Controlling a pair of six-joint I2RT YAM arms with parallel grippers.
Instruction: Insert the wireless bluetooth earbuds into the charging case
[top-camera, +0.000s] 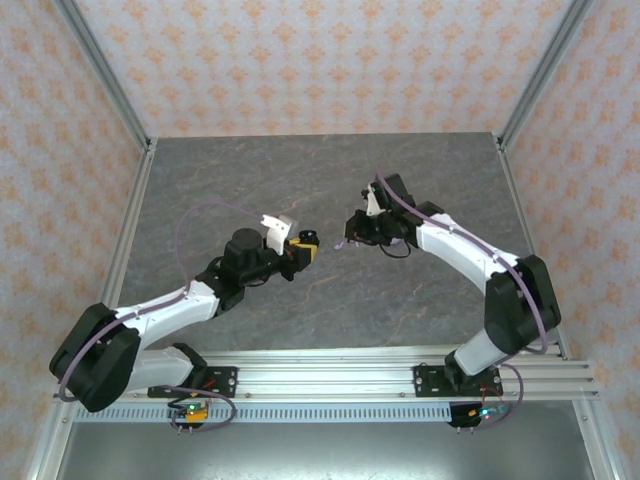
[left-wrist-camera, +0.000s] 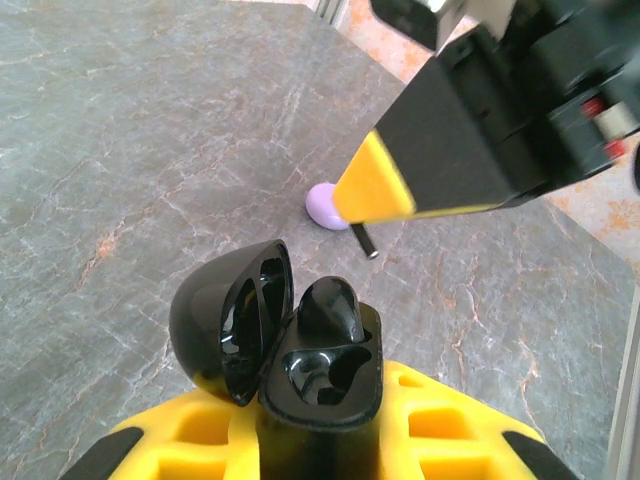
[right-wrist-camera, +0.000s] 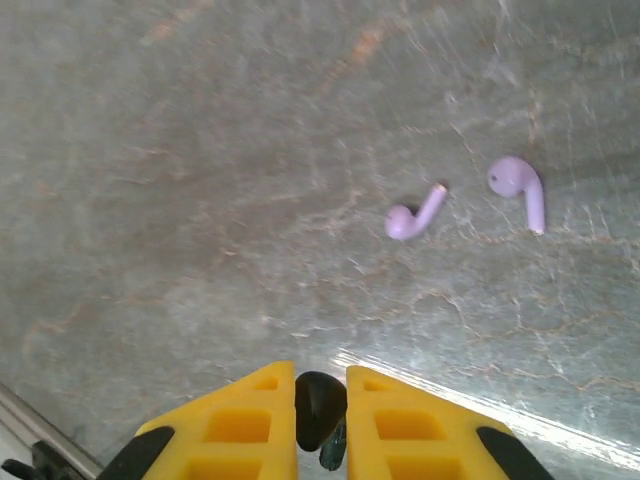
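**Nearly halfway: second black earbud poised at its case**

The small glossy black earbud (right-wrist-camera: 320, 415) is pinched tight between the yellow fingers of the right gripper (right-wrist-camera: 321, 380). It hangs above the grey stone-patterned table (top-camera: 300, 180), close to the open black clamshell charging case (left-wrist-camera: 325, 375). The left gripper (left-wrist-camera: 320, 435) clamps that case from below, lid tipped back. One socket looks filled by another black earbud (left-wrist-camera: 335, 305), and the other looks empty. Two pale lavender earbuds (right-wrist-camera: 412, 215) lie loose on the table, not yet cased.
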